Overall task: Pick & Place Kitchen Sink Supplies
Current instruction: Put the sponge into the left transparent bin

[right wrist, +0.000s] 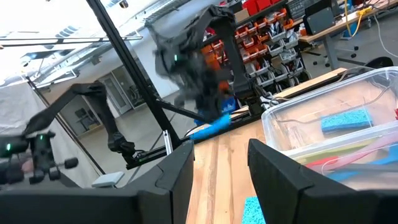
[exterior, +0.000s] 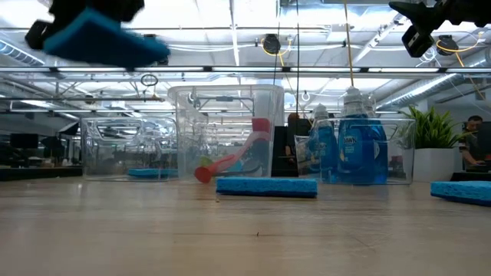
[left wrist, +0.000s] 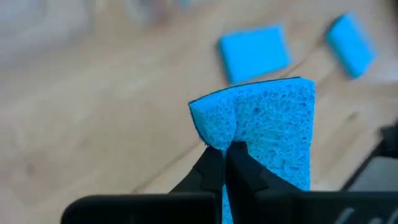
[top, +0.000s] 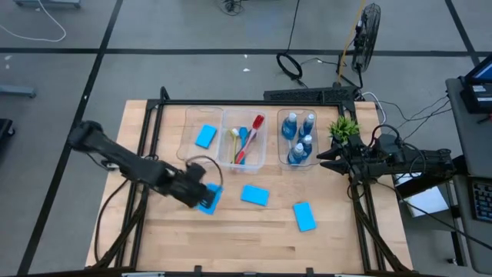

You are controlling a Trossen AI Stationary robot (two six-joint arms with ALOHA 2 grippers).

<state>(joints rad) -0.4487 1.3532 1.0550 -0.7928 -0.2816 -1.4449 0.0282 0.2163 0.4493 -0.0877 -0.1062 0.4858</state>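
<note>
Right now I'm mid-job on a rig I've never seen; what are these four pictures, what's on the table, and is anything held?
It is a robot with two dark arms at a wooden table. One picture looks straight down from above, one looks level across the tabletop, and one comes from a camera on each wrist.

The left gripper is shut on a blue sponge, lifted off the table. The right gripper waits, open, by the plant.

At the back stand three clear bins: the left bin holds one sponge, the middle bin holds brushes, and the right bin holds blue bottles. Two more sponges lie loose on the table in front.
</note>
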